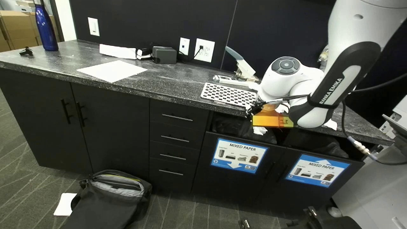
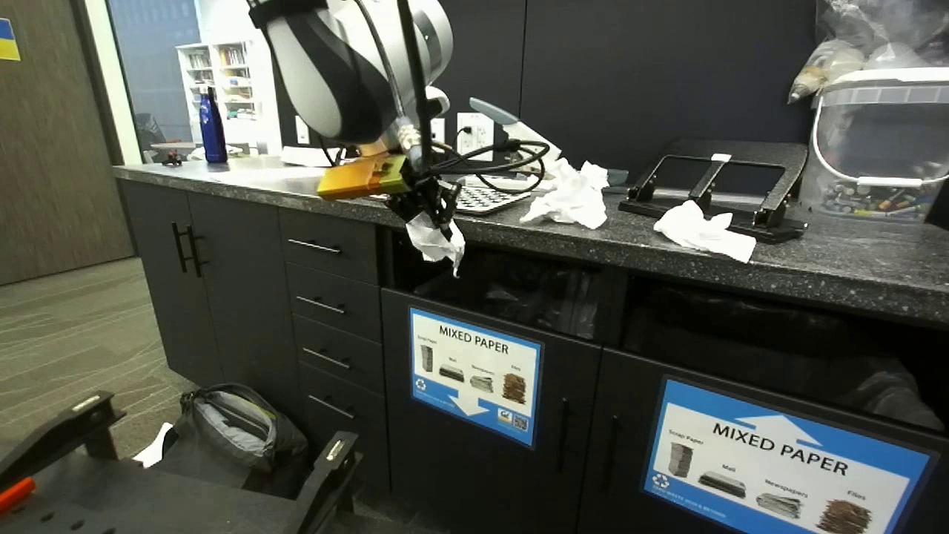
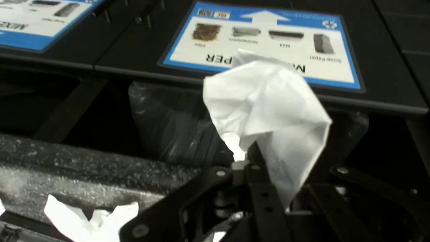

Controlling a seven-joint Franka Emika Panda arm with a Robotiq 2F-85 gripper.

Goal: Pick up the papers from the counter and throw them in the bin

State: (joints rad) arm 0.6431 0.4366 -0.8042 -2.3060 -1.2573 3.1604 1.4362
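My gripper (image 2: 437, 211) is shut on a crumpled white paper (image 2: 439, 247), which hangs below the fingers in both exterior views. The wrist view shows that paper (image 3: 268, 101) large, against the black liner of the bin (image 3: 168, 124) in the slot under the counter. The bin slot (image 2: 511, 285) sits above a "MIXED PAPER" sign. Two more crumpled papers lie on the dark speckled counter (image 2: 637, 241): a bigger wad (image 2: 567, 200) and another paper (image 2: 704, 231) to its right. One counter paper (image 3: 90, 222) shows low in the wrist view. The bin's inside is mostly hidden.
A checkered mat (image 1: 227, 94) lies by the arm, with a grey-and-white tool (image 1: 241, 63) behind. A black stand (image 2: 730, 182) and clear bucket (image 2: 875, 156) occupy the counter's right part. A flat white sheet (image 1: 113, 70) and blue bottle (image 1: 45, 28) stand farther off. A bag (image 1: 111, 197) rests on the floor.
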